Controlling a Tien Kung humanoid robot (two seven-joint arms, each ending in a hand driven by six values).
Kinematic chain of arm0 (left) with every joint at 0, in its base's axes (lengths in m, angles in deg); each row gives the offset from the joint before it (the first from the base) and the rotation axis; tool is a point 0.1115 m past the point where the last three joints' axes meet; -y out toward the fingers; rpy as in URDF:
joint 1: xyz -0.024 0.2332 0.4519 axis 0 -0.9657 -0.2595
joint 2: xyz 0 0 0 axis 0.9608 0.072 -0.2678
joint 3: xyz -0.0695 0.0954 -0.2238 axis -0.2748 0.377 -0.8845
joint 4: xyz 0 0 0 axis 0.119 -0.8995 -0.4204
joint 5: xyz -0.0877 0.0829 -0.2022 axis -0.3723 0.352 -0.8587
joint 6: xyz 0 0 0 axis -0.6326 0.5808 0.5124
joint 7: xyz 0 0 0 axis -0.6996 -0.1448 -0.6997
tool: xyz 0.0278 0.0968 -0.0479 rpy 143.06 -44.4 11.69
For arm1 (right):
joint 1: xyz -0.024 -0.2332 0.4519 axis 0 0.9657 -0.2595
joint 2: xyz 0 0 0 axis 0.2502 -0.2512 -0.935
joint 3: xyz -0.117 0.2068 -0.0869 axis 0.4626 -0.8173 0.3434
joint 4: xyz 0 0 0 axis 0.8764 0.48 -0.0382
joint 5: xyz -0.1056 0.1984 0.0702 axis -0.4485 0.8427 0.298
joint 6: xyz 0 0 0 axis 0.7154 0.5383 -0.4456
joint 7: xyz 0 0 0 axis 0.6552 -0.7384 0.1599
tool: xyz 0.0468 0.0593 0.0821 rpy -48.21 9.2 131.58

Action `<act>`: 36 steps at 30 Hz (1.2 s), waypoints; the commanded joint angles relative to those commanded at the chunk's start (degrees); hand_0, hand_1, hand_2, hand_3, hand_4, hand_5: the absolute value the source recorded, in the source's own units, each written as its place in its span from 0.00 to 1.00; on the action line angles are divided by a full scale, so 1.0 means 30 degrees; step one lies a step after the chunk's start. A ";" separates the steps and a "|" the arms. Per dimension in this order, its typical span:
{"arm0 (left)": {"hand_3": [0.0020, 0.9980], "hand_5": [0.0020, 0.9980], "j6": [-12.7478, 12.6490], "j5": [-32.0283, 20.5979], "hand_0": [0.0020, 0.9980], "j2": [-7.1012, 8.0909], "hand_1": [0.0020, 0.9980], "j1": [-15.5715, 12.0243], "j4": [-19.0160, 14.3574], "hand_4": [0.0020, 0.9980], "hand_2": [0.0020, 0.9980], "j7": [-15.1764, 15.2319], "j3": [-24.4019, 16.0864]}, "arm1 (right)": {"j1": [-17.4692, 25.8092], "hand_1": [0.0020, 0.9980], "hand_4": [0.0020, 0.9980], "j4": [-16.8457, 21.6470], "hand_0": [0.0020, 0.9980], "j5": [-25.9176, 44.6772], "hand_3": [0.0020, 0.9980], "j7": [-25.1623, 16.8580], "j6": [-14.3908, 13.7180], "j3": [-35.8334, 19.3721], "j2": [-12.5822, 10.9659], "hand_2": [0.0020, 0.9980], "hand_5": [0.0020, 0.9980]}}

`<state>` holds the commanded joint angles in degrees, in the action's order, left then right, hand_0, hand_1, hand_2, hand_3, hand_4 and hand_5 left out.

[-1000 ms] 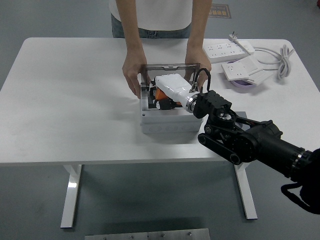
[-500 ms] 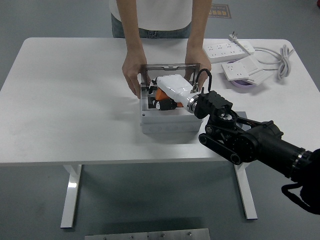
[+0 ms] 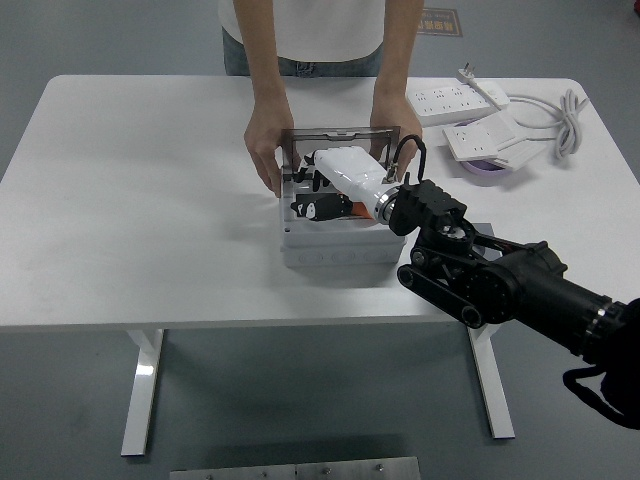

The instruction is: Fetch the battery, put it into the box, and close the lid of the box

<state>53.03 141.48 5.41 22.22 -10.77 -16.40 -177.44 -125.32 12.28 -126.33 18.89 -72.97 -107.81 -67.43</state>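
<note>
Since the earlier frames the dark battery pack has turned in the box; its orange end, plain a second ago, is now mostly hidden behind its black face.

- Table [image 3: 140,190]: white, carries everything. A person stands at the far side.
- Right arm [image 3: 520,290]: black, comes in from the lower right and reaches to the box's right front corner. Left arm not in view.
- Box [image 3: 335,245]: grey, open-topped, mid-table. Its lid [image 3: 340,133] stands upright at the back edge, not yet closed. The person's hands [image 3: 265,150] grip the box on both sides near the lid hinge, steadying it.
- Power strips [image 3: 460,98]: far right of the table with a coiled cable, well apart from the work.
- Battery [image 3: 350,172]: dark with an orange edge, beneath the right hand. Lies low in the box.
- Right hand [image 3: 395,180]: white, reaching into the box over the battery. Fingers have opened and no longer seem to clasp it.

Judgement: the placing step is nearly done. Right hand still needs to draw clear before the lid can come down.
</note>
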 joint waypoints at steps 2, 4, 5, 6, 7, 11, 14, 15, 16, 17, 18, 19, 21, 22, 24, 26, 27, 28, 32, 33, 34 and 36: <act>0.57 0.00 -0.0015 -0.0020 0.59 0.0006 0.67 -0.0011 -0.0004 0.55 0.61 -0.0009 0.0005 | 0.0022 0.53 0.77 0.0039 0.68 0.0500 0.65 -0.0010 -0.0209 0.0012 -0.0033 0.52 0.48; 0.57 0.00 -0.0021 -0.0042 0.59 0.0006 0.67 -0.0028 -0.0002 0.55 0.61 -0.0007 0.0024 | 0.0048 0.53 0.77 0.0132 0.69 0.1025 0.66 0.0042 -0.0433 -0.0007 -0.0077 0.52 0.48; 0.57 0.00 -0.0024 -0.0048 0.59 0.0003 0.67 -0.0034 -0.0002 0.55 0.61 -0.0008 0.0028 | 0.0054 0.53 0.77 0.0177 0.69 0.1211 0.66 0.0075 -0.0491 -0.0027 -0.0089 0.52 0.48; 0.57 0.00 -0.0026 -0.0047 0.59 -0.0003 0.67 -0.0038 -0.0003 0.55 0.61 -0.0011 0.0027 | 0.0055 0.53 0.77 0.0234 0.69 0.1370 0.66 0.0113 -0.0551 -0.0053 -0.0102 0.52 0.48; 0.57 0.00 -0.0029 -0.0057 0.59 -0.0008 0.67 -0.0040 -0.0001 0.55 0.61 -0.0006 0.0037 | 0.0051 0.53 0.77 0.0299 0.69 0.1525 0.66 0.0162 -0.0595 -0.0076 -0.0118 0.52 0.48; 0.57 0.00 -0.0048 -0.0082 0.59 -0.0013 0.67 -0.0057 -0.0008 0.54 0.61 -0.0016 0.0056 | 0.0011 0.37 0.66 0.0547 0.34 0.1784 0.60 0.0447 -0.0687 -0.0117 -0.0169 0.45 0.39; 0.57 0.00 -0.0063 -0.0109 0.59 0.0001 0.67 -0.0078 -0.0026 0.54 0.61 -0.0053 0.0074 | -0.0019 0.37 0.66 0.0681 0.34 0.2044 0.60 0.0577 -0.0656 -0.0097 -0.0209 0.45 0.39; 0.57 0.00 -0.0070 -0.0119 0.59 0.0003 0.67 -0.0082 -0.0031 0.54 0.61 -0.0062 0.0079 | -0.0031 0.26 0.48 0.0721 0.17 0.2135 0.42 0.0626 -0.0647 -0.0087 -0.0219 0.34 0.30; 0.57 0.00 -0.0077 -0.0138 0.59 0.0005 0.67 -0.0085 -0.0032 0.54 0.61 -0.0065 0.0092 | -0.0041 0.26 0.48 0.0748 0.17 0.2249 0.42 0.0657 -0.0643 -0.0074 -0.0226 0.34 0.30; 0.57 0.00 -0.0083 -0.0148 0.59 0.0003 0.67 -0.0087 -0.0035 0.54 0.61 -0.0070 0.0099 | -0.0051 0.26 0.48 0.0773 0.17 0.2360 0.42 0.0694 -0.0639 -0.0066 -0.0229 0.34 0.30; 0.57 0.00 -0.0090 -0.0154 0.59 -0.0001 0.67 -0.0088 -0.0038 0.54 0.61 -0.0076 0.0100 | -0.0059 0.26 0.48 0.0795 0.17 0.2459 0.42 0.0733 -0.0636 -0.0063 -0.0230 0.34 0.30; 0.57 0.00 -0.0094 -0.0165 0.59 -0.0005 0.67 -0.0089 -0.0037 0.54 0.61 -0.0070 0.0113 | -0.0065 0.26 0.48 0.0816 0.17 0.2584 0.42 0.0763 -0.0637 -0.0063 -0.0231 0.34 0.30; 0.57 0.00 -0.0104 -0.0191 0.59 -0.0016 0.67 -0.0096 -0.0040 0.54 0.61 -0.0076 0.0133 | -0.0067 0.24 0.42 0.0878 0.15 0.2753 0.41 0.0836 -0.0634 -0.0085 -0.0236 0.32 0.28; 0.57 0.00 -0.0110 -0.0200 0.59 -0.0020 0.67 -0.0100 -0.0046 0.54 0.61 -0.0086 0.0136 | -0.0066 0.24 0.42 0.0912 0.15 0.2812 0.41 0.0879 -0.0622 -0.0099 -0.0239 0.32 0.28; 0.57 0.00 -0.0113 -0.0213 0.59 -0.0030 0.67 -0.0113 -0.0059 0.54 0.61 -0.0112 0.0142 | -0.0055 0.24 0.42 0.1017 0.15 0.2889 0.41 0.1033 -0.0551 -0.0156 -0.0256 0.32 0.28; 0.57 0.00 -0.0118 -0.0236 0.59 -0.0042 0.67 -0.0127 -0.0070 0.54 0.61 -0.0139 0.0151 | -0.0032 0.24 0.42 0.1164 0.15 0.2930 0.41 0.1236 -0.0411 -0.0281 -0.0285 0.32 0.28; 0.57 0.00 -0.0120 -0.0242 0.59 -0.0050 0.67 -0.0131 -0.0074 0.54 0.61 -0.0146 0.0152 | -0.0020 0.22 0.40 0.1243 0.10 0.2925 0.37 0.1338 -0.0337 -0.0371 -0.0305 0.29 0.30; 0.57 0.00 -0.0126 -0.0251 0.59 -0.0064 0.67 -0.0135 -0.0078 0.54 0.61 -0.0153 0.0153 | 0.0002 0.22 0.40 0.1364 0.10 0.2920 0.37 0.1479 -0.0212 -0.0537 -0.0345 0.29 0.30; 0.57 0.00 -0.0142 -0.0302 0.59 -0.0123 0.67 -0.0147 -0.0081 0.54 0.61 -0.0160 0.0183 | 0.0045 0.22 0.40 0.1844 0.10 0.2791 0.37 0.2016 0.0358 -0.1352 -0.0570 0.29 0.30; 0.57 0.00 -0.0144 -0.0314 0.59 -0.0135 0.67 -0.0153 -0.0082 0.54 0.61 -0.0163 0.0190 | 0.0040 0.22 0.39 0.1968 0.08 0.2735 0.35 0.2154 0.0520 -0.1578 -0.0639 0.28 0.30; 0.57 0.00 -0.0143 -0.0321 0.59 -0.0151 0.67 -0.0162 -0.0086 0.54 0.61 -0.0173 0.0194 | 0.0016 0.22 0.39 0.2139 0.08 0.2674 0.35 0.2339 0.0747 -0.1895 -0.0743 0.28 0.30; 0.57 0.00 -0.0146 -0.0332 0.59 -0.0176 0.67 -0.0182 -0.0088 0.54 0.61 -0.0181 0.0199 | -0.0070 0.22 0.39 0.2416 0.08 0.2582 0.35 0.2642 0.1091 -0.2429 -0.0928 0.28 0.30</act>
<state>52.59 140.48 4.88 21.68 -11.03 -16.94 -176.85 -125.53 19.53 -118.58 26.81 -69.70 -115.09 -70.22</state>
